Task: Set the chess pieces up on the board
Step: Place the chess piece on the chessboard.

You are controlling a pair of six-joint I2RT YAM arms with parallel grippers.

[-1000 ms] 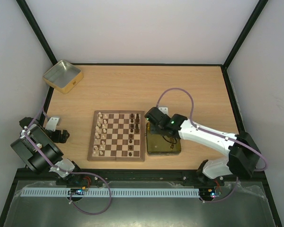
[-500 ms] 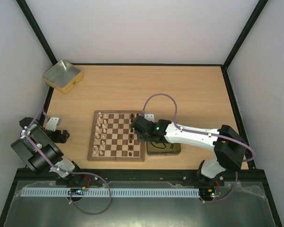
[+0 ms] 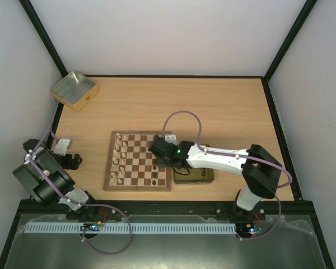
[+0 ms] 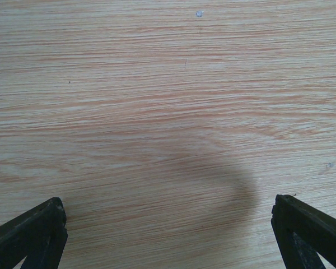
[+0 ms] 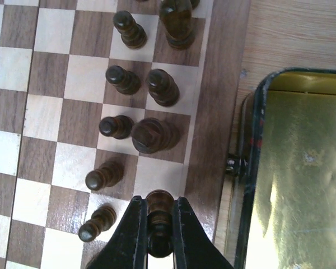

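Note:
The board (image 3: 138, 188) lies mid-table, with pale chess pieces (image 3: 119, 157) lined along its left columns and dark ones (image 3: 157, 178) along its right columns. My right gripper (image 3: 159, 154) hangs over the board's right side. In the right wrist view the right gripper (image 5: 158, 204) is shut on a dark brown chess piece (image 5: 159, 203), held above a light square in the outermost column beside the board's rim (image 5: 213, 112). Several dark pieces (image 5: 154, 134) stand on the squares ahead. My left gripper (image 4: 171, 224) is open over bare table, nothing between its fingers (image 4: 33, 235).
A yellow-gold tin (image 3: 193, 175) lies open right against the board's right edge, also filling the right of the right wrist view, tin (image 5: 297, 179). A gold-sided square tin (image 3: 74, 89) sits at the back left corner. My left arm (image 3: 42, 176) is folded at the near left.
My right arm has swung left from above the yellow-gold tin to above the board's right columns, its gripper staying shut. The left arm has not moved.

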